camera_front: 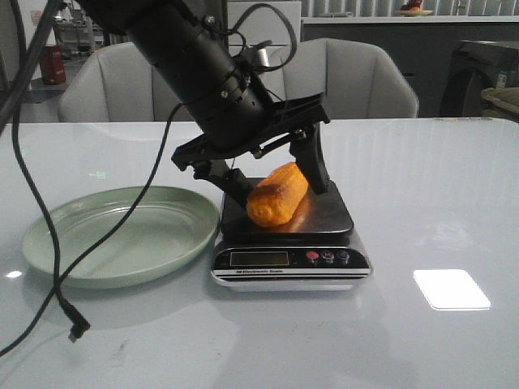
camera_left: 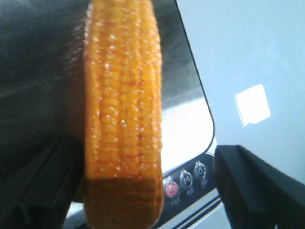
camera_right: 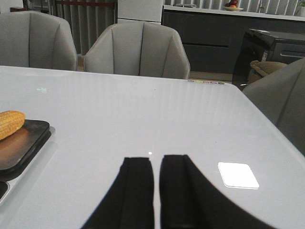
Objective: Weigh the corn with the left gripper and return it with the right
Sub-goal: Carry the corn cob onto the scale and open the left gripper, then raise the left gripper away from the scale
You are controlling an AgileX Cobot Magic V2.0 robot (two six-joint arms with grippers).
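With corn (camera_front: 277,194) lying on the scale (camera_front: 290,258), left pincer (camera_front: 276,180) straddles it, spread apart. Right pincer (camera_right: 157,191), nearly closed and empty, hasn't begun the return.

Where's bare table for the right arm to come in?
Free: table right of the scale. Crowded: the left gripper straddles the corn on the scale, green plate to its left.
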